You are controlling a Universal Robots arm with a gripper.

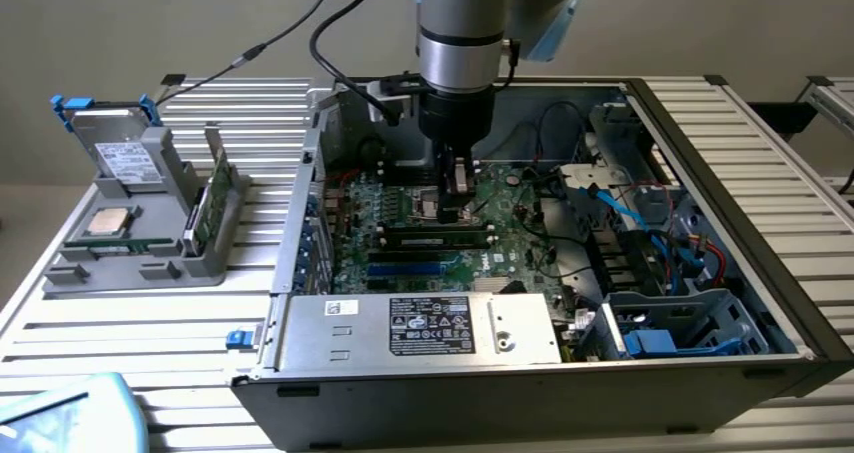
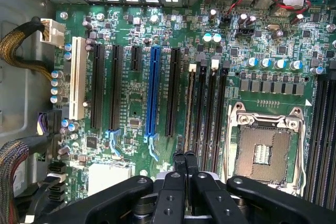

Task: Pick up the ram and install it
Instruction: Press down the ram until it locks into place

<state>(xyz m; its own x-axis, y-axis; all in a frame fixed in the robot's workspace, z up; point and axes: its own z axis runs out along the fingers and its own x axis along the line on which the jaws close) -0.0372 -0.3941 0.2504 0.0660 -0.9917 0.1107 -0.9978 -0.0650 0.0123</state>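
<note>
The arm [image 1: 461, 18] is rocking a chunky silver-grey cylinder body with a dark band, black cables [image 1: 334, 18] trailing off it. The gripper [image 2: 185, 162] is sporting matte black linkages dotted with round screws.

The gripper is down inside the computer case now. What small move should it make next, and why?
Probably move slightly left and down. The gripper is shut and holds nothing, low over the memory slots, while a ram stands in its slot, to be pressed in.
</note>
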